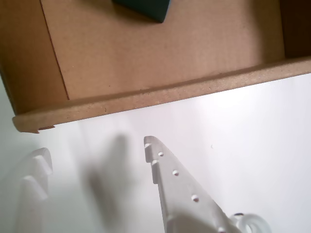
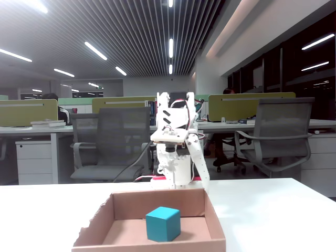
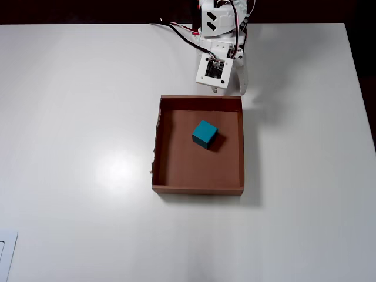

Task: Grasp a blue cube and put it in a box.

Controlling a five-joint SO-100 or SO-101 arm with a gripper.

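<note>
While the blue cube (image 3: 204,134) sits inside the box (image 3: 170,176), the pincer (image 1: 95,153) hangs released just outside the cardboard wall, gripping nothing. Look at the wrist view: two pale toothed fingers (image 1: 177,184) point toward the brown rim, spread well apart, with bare white worktop (image 1: 252,145) showing between them and a soft shadow lying there. Beyond the fingertips runs the near wall of the box, and past that wall, at the top edge of the view, a dark teal corner of the cube (image 1: 146,7) peeks in, resting on the cardboard floor. From overhead, the white arm (image 3: 216,61) is folded at the far edge of the worktop (image 3: 76,117), its end just beside the box's upper wall, and the cube lies a little beyond that wall, roughly mid-box, clear of all four sides. Over on the left rim in that view, the cardboard edge looks ragged. In the fixed view, the cube (image 2: 163,223) stands squarely on the box floor in front of the arm (image 2: 176,152), with the box (image 2: 210,210) between camera and robot, and office chairs (image 2: 113,142) behind.
</note>
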